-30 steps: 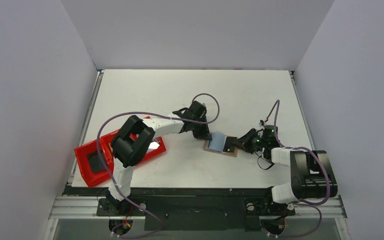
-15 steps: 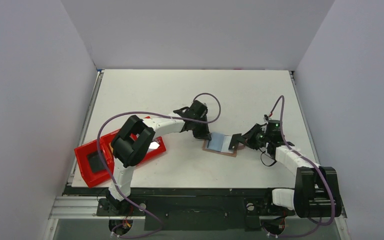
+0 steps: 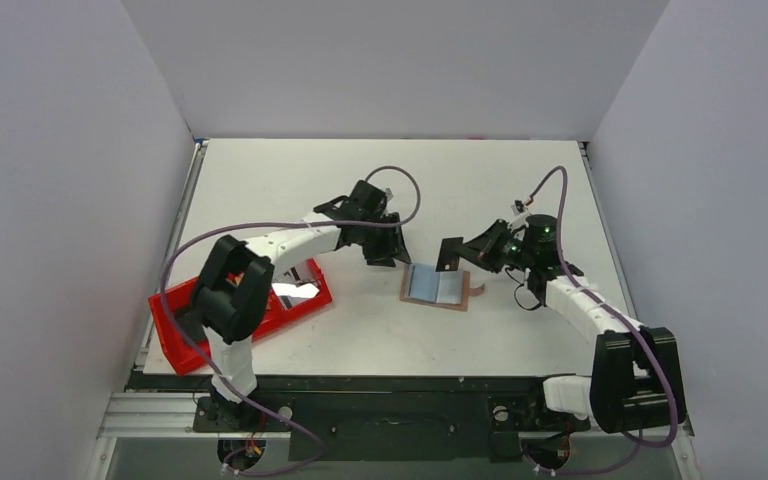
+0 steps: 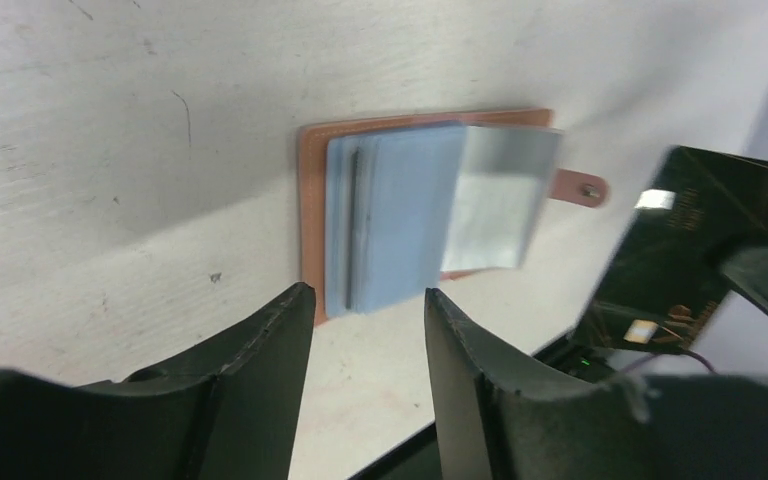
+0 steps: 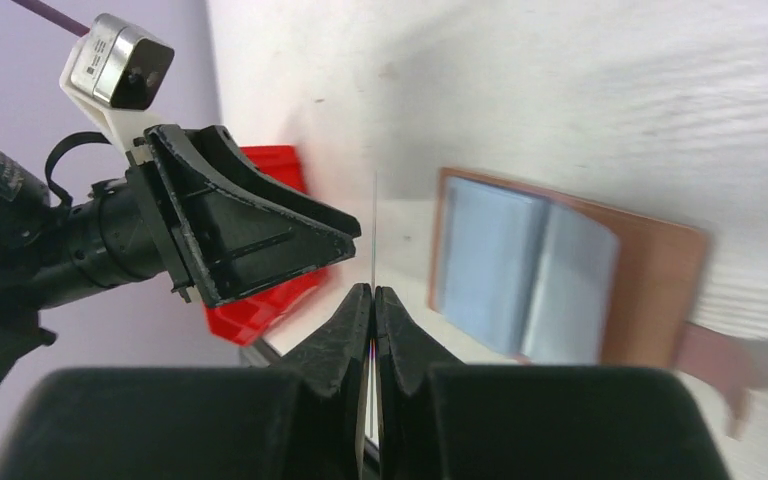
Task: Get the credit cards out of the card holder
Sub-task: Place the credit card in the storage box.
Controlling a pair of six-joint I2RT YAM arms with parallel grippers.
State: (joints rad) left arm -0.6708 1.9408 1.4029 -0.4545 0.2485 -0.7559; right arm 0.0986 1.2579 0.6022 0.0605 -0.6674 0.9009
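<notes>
1. The red tray (image 3: 312, 297) sits at the table's left near edge. It holds a shiny card and a dark item.
2. My left gripper (image 3: 392, 258) hangs just left of the card holder (image 3: 438, 285). Its fingers (image 4: 260, 350) are partly open. They grip nothing and touch nothing.
3. The card holder lies opened flat near the middle of the table, pale blue inside facing up and its snap tab (image 4: 578, 187) pointing right. Its right half shows a silvery face. I cannot tell whether that is a card or lining.
4. My right gripper (image 3: 467, 252) is clenched on a dark credit card (image 3: 451, 254). In the right wrist view the card is edge-on, a thin line between the pressed fingers (image 5: 335, 340). The card is lifted clear of the holder, just past its far right corner.
</notes>
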